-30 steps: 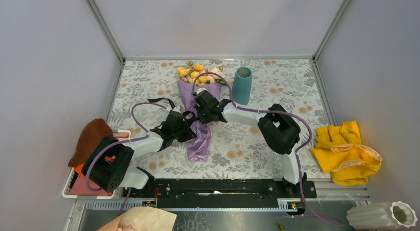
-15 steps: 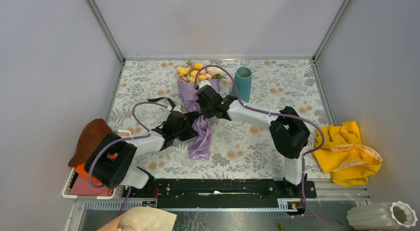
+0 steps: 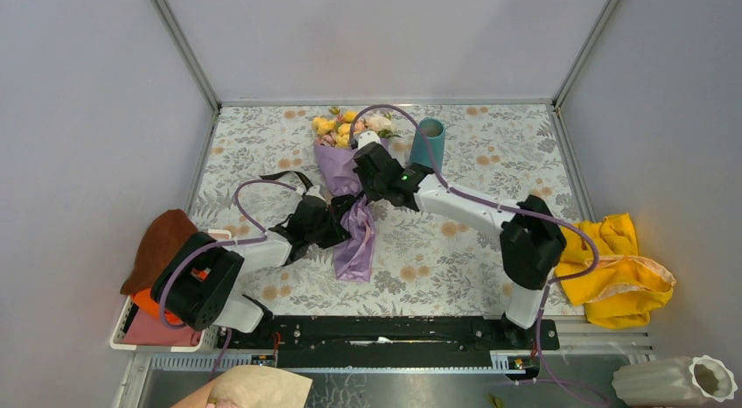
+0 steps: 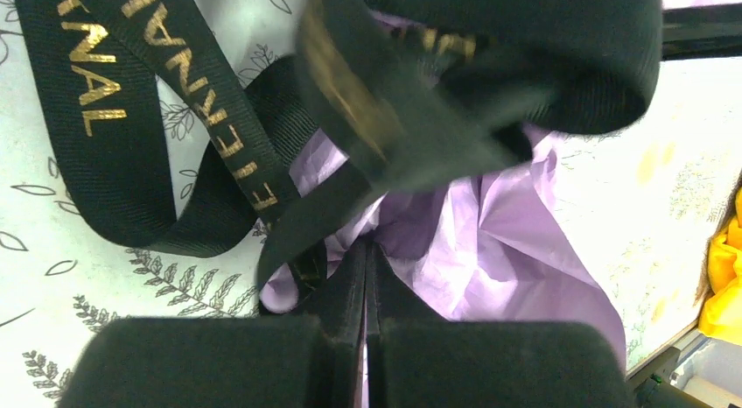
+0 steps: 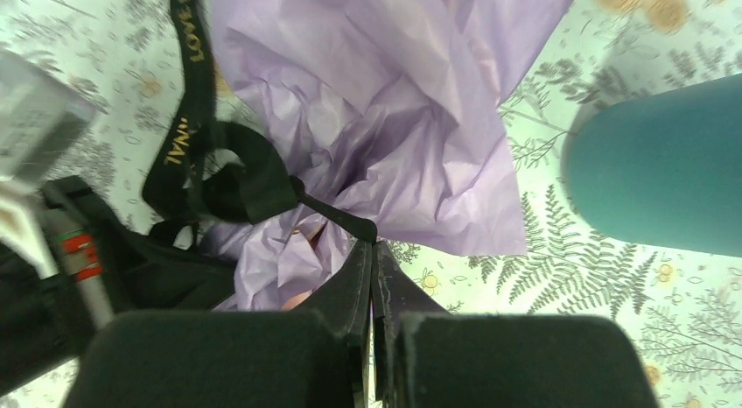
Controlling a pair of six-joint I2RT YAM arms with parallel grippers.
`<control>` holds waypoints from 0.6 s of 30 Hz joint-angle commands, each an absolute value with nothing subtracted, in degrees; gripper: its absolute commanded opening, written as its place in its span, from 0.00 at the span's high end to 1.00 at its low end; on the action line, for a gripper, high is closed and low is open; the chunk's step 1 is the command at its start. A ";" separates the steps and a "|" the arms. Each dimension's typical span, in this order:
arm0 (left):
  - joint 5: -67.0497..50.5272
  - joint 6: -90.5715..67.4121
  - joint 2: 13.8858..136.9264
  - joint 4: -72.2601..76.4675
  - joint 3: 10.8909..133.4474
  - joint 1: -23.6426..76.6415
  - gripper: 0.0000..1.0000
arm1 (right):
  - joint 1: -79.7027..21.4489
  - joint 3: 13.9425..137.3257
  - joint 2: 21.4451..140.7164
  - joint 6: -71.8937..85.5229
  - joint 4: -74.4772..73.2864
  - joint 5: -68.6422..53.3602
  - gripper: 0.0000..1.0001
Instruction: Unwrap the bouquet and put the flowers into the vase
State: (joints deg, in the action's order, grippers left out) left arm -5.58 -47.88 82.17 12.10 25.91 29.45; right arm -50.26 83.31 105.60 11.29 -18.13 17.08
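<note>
1. Top view:
   - The bouquet (image 3: 354, 250) lies flat on the table (image 3: 262, 154), with its blooms far and its tail near.
   - The left claw (image 3: 343, 222) comes in at the tied waist from the left. The right claw (image 3: 363, 191) is just beyond it, coming from the right.
   - Both wrist bodies cover the waist, so the tips can't be read here.
   - The flowers (image 3: 350, 126) are beyond the right claw, in the paper and partly behind a purple cable.
   - The vase (image 3: 428, 141) stands upright, right of and beyond the right claw, near but apart.
   - The yellow cloth (image 3: 612, 268) is well right of the right claw.
   - The white ribbed vase (image 3: 674, 382) is in the near-right corner.
   - The brown cloth (image 3: 162, 242) is well left of the left claw.
2. Left wrist:
   - The left claw (image 4: 367, 250) has its jaws pressed together with no gap.
   - Its tips sit in a fold of the bouquet's (image 4: 490, 250) lilac paper, under loops of the ribbon (image 4: 114, 137).
   - I can't tell whether paper or ribbon is caught.
   - The loop straight ahead of the tips is blurred, and the gold lettering reads only in part.
   - A sliver of yellow cloth (image 4: 722, 285) is cut off at the right edge.
3. Right wrist:
   - The right claw (image 5: 372, 246) is closed to a slit, pinching a ribbon (image 5: 249, 180) strand that runs in from the knot up-left of the tips.
   - The bouquet's (image 5: 394, 119) paper fans out ahead of the claw, and the blooms are out of frame.
   - The vase (image 5: 656, 172) is right of the claw. Only its side wall shows, cut off by the edge, with a small gap to the paper.
   - The left arm (image 5: 87, 285) sits low left and is blurred.
</note>
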 commanded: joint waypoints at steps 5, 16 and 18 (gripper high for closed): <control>-3.29 -46.05 86.49 3.60 23.08 29.09 1.00 | -50.36 87.64 92.57 11.29 -16.61 19.08 1.00; -3.62 -46.23 84.76 3.63 22.61 29.07 1.00 | -50.36 89.21 83.93 11.05 -16.90 19.44 1.00; -3.71 -46.23 84.13 3.54 22.51 29.09 1.00 | -50.32 90.41 82.83 10.24 -17.34 20.61 1.00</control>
